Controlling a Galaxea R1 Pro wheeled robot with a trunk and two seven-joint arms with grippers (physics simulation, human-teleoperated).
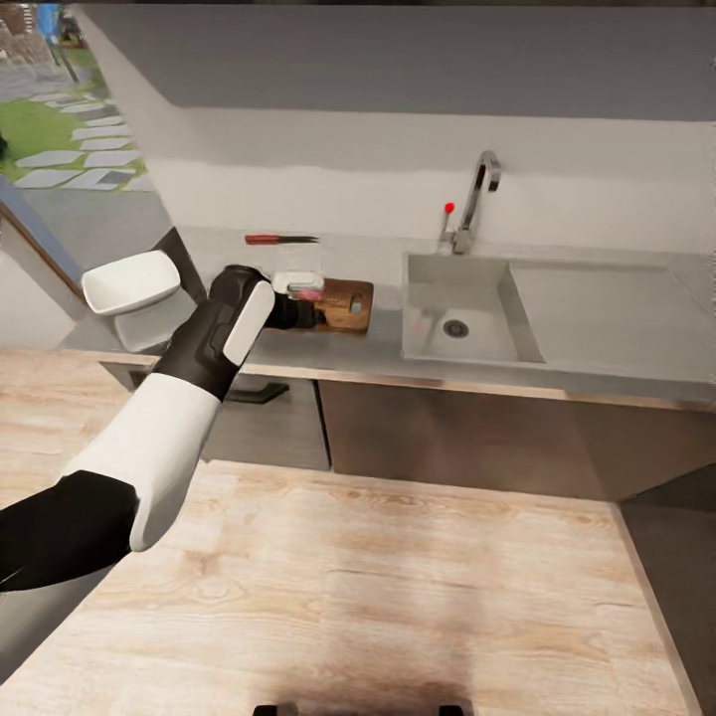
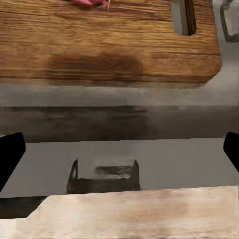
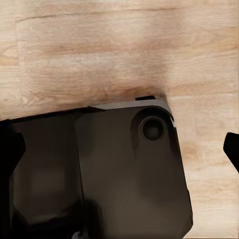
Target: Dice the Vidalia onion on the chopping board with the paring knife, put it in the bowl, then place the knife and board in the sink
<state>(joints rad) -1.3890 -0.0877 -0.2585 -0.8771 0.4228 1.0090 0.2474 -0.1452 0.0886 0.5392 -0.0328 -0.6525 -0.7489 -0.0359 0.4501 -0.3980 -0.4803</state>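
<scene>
The brown chopping board (image 1: 346,304) lies on the grey countertop (image 1: 383,343) just left of the sink (image 1: 467,318). A bit of the pinkish Vidalia onion (image 2: 88,2) rests on the board (image 2: 109,45), also seen as a pink patch (image 1: 310,295) by my wrist. My left gripper (image 2: 119,152) hovers over the counter's front edge, short of the board, fingers wide open and holding nothing. The red-handled paring knife (image 1: 281,239) lies at the back of the counter. At the counter's left end stands the white bowl (image 1: 129,281). My right gripper (image 3: 119,147) hangs open over the floor.
A chrome tap (image 1: 479,194) with a red knob (image 1: 449,208) stands behind the sink, with the flat drainboard (image 1: 607,313) to its right. Cabinet fronts with a dark handle (image 2: 102,177) sit below the counter. The robot's dark base (image 3: 99,169) is under my right gripper.
</scene>
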